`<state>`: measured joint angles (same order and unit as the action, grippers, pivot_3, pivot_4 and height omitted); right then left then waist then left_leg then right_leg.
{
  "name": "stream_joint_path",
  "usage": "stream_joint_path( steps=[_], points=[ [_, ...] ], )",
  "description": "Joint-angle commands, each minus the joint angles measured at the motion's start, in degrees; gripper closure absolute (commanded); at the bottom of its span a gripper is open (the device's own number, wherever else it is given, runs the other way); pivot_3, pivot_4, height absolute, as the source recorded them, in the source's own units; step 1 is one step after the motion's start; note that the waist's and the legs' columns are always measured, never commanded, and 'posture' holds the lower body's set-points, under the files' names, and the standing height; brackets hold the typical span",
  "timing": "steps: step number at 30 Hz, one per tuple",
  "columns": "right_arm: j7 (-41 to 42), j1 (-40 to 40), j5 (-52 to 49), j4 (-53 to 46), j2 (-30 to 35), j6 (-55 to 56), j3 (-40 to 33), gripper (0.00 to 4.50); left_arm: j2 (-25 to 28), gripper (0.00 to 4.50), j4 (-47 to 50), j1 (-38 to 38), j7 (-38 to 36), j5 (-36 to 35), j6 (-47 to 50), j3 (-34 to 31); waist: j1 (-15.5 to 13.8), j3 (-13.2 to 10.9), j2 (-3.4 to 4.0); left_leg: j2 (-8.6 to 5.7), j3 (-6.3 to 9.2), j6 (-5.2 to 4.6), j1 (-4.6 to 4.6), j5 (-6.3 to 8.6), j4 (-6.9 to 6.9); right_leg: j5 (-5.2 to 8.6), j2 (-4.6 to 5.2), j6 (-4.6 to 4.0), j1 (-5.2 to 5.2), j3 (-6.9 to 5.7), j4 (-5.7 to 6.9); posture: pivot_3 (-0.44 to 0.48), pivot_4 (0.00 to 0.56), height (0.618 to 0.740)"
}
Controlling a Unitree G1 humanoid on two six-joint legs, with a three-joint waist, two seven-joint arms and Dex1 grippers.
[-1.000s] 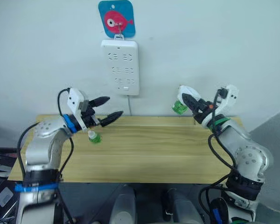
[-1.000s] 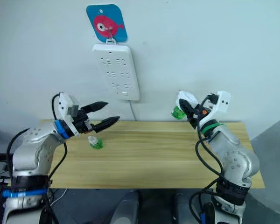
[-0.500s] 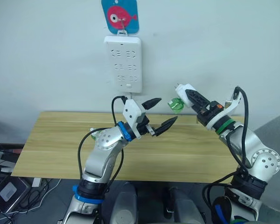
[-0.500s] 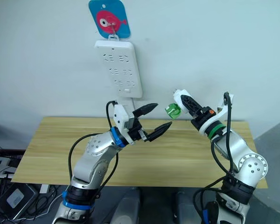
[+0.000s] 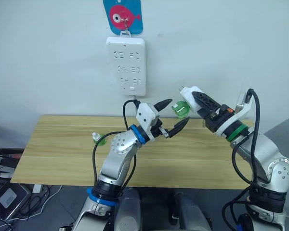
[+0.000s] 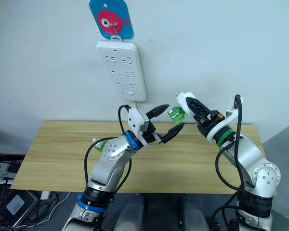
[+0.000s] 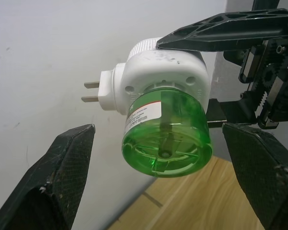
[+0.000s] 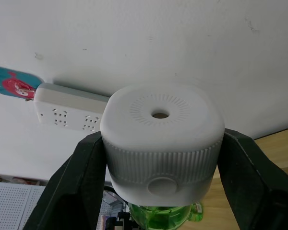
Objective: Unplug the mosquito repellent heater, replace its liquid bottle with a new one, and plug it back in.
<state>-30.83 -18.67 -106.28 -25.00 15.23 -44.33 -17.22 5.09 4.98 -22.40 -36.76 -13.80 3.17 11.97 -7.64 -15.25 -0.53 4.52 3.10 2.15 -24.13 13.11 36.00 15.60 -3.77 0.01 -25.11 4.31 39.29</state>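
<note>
Heater [image 5: 189, 94] and bottle are held up in the air between the two arms, above the far side of the wooden table [image 5: 62, 154] and well clear of the white power strip [image 5: 126, 66] on the wall, so the unit is already unplugged. The right tool [image 8: 158, 158] is clenched on the white body, one black finger on each flank. That leaves the heater's underside free, and its liquid bottle [image 7: 165, 132], green and translucent, sticks out from there toward the other arm. In the left wrist view the two metal prongs point off to the side, out of the way.

The left tool [image 5: 174, 115] is spread wide, with one finger to either side of the green bottle and neither touching it. This looks like the set-up for closing on the bottle and twisting it out while the right arm keeps the body from turning. The gap is generous, so the tool should be brought squarely around the bottle before it closes.

Back on the table, near its left part, stands the new one [image 5: 98, 139], green with a white cap, waiting apart from the work.
</note>
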Motion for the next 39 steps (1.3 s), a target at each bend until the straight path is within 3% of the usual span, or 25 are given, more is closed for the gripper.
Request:
stream_joint_path(
  steps=[1, 7, 8, 19, 20, 23, 24, 31, 35, 39],
  points=[
    [0.7, 0.4, -2.4, -3.3, 1.5, 3.0, 1.4, 1.57, -0.8, 0.40, 0.7, -0.6, 0.2, 0.1, -1.8, 0.5, 0.0, 0.0, -0.01, 0.00, 0.00, 0.00, 0.00, 0.00, 0.00, 0.00, 0.00, 0.00, 0.00, 0.00, -0.02, 0.307, 0.278, 0.740],
    [1.3, 1.2, -3.0, -3.8, 3.6, 5.6, 3.7, 1.57, -1.3, 2.13, 1.2, -0.5, 0.4, -0.2, -1.7, 0.7, -0.1, 0.0, -0.01, 0.02, 0.01, 0.02, -0.13, -0.01, -0.02, -0.01, 0.01, 0.01, -0.01, -0.04, -0.20, 0.308, 0.279, 0.740],
    [1.5, 1.3, -2.9, -3.8, 3.8, 6.0, 4.0, 1.57, -1.4, 2.22, 1.2, -0.6, 0.6, -0.2, -1.7, 0.6, -0.1, 0.0, -0.01, 0.02, 0.01, 0.11, -0.15, -0.06, -0.02, -0.02, 0.02, 0.02, -0.01, -0.05, -0.22, 0.309, 0.280, 0.740],
    [4.0, 3.2, -2.7, -4.3, 6.7, 7.5, 6.5, 1.57, -0.3, 2.22, 1.7, -1.3, -1.0, 0.0, -1.2, 1.4, -0.1, 0.0, -0.02, 0.01, 0.01, 0.23, -0.16, -0.13, -0.01, -0.04, 0.04, 0.06, 0.00, -0.04, -0.23, 0.310, 0.275, 0.740],
    [4.5, 3.3, -3.6, -4.3, 7.4, 7.1, 6.6, 0.85, 0.3, 2.22, 1.9, -1.3, -2.3, -0.4, -1.5, 1.6, -0.1, 0.0, -0.02, 0.01, 0.00, 0.23, -0.16, -0.13, -0.01, -0.04, 0.03, 0.06, 0.00, -0.04, -0.23, 0.310, 0.275, 0.740],
    [6.1, 3.7, -6.1, -3.1, 10.6, 5.0, 6.4, 0.01, 2.8, 2.22, 1.6, -1.8, -7.0, -1.5, -2.8, 2.0, -0.1, 0.0, -0.01, 0.01, 0.00, 0.23, -0.15, -0.14, -0.01, -0.04, 0.03, 0.05, -0.01, -0.04, -0.23, 0.304, 0.266, 0.740],
    [7.7, 3.9, -6.5, -2.2, 11.9, 3.1, 6.1, 0.01, 3.9, 2.22, 1.1, -2.2, -9.3, -2.0, -3.5, 2.0, -0.1, 0.0, -0.01, 0.01, 0.00, 0.23, -0.16, -0.14, -0.02, -0.04, 0.03, 0.05, -0.01, -0.05, -0.23, 0.301, 0.263, 0.740],
    [29.5, 1.7, -6.7, 10.0, 25.1, -18.5, 2.2, 0.01, 9.8, 2.22, -5.5, -5.4, -25.6, -4.7, -10.1, 2.8, -0.4, 0.0, -0.02, -0.01, -0.02, 0.17, -0.14, -0.10, 0.05, -0.05, 0.04, 0.06, 0.04, -0.05, -0.24, 0.302, 0.270, 0.740],
    [43.6, -1.8, -6.7, 17.8, 35.6, -29.7, 3.9, 0.01, 10.5, 2.22, -8.7, -6.7, -31.3, -5.4, -13.2, 3.2, -0.4, -0.1, -0.01, -0.02, -0.05, 0.03, -0.13, -0.02, 0.08, -0.07, 0.04, 0.07, 0.04, -0.04, -0.25, 0.307, 0.275, 0.740],
    [52.6, -4.5, -6.7, 22.2, 43.1, -35.4, 7.4, 0.01, 10.4, 2.22, -9.6, -6.6, -33.5, -5.6, -14.8, 3.1, -0.6, -0.1, -0.05, 0.00, -0.05, 0.02, -0.15, -0.02, 0.07, -0.07, 0.03, 0.06, 0.04, -0.09, -0.26, 0.313, 0.276, 0.740]
  ],
)
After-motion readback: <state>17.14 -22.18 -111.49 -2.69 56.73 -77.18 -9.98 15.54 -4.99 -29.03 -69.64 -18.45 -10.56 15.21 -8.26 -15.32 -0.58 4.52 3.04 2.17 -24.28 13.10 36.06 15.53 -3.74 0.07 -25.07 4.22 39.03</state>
